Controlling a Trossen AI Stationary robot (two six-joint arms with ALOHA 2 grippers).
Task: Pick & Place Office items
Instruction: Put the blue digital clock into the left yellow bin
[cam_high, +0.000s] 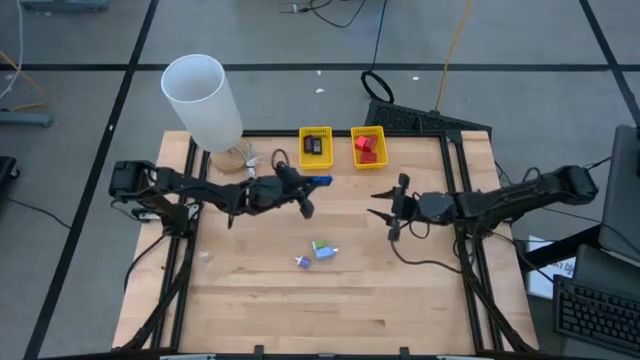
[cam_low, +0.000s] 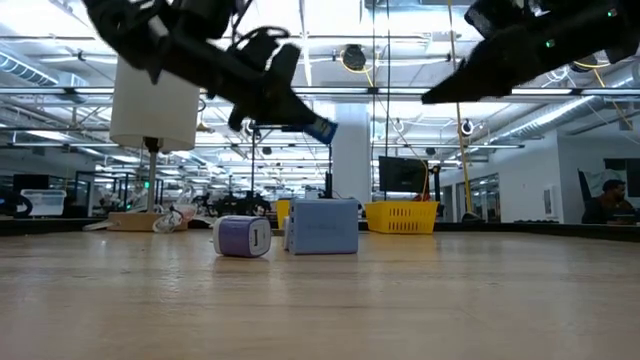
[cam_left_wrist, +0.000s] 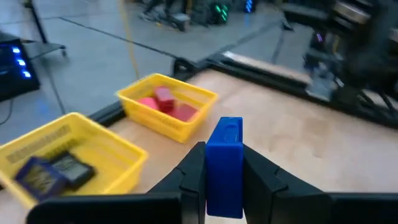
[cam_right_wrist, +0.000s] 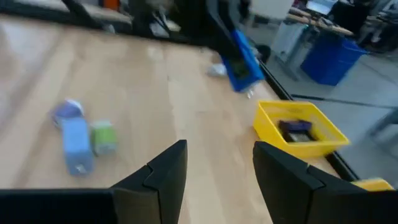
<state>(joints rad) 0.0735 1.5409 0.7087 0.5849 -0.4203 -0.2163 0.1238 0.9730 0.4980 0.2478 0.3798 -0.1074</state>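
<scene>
Blue block (cam_left_wrist: 224, 167) sits pinched in our left gripper (cam_high: 312, 183), held above table nr the yellow baskets (cam_high: 315, 146); right gripper (cam_high: 385, 204) hovers w/ fingers apart, empty.

Blue block (cam_left_wrist: 224, 168) base hidden between pincer fingers (cam_left_wrist: 194, 171); basket (cam_left_wrist: 56, 155) edge-cropped.

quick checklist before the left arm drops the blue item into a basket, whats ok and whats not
1. Left claw shut on the blue item: ok.
2. Blue item lifted off the table: ok.
3. Left claw over a basket: not ok, short of the left basket.
4. Room in the left basket: ok, dark items only.
5. Right claw clear of the path: ok, open and empty.
6. Loose items undisturbed mid-table: ok.
</scene>
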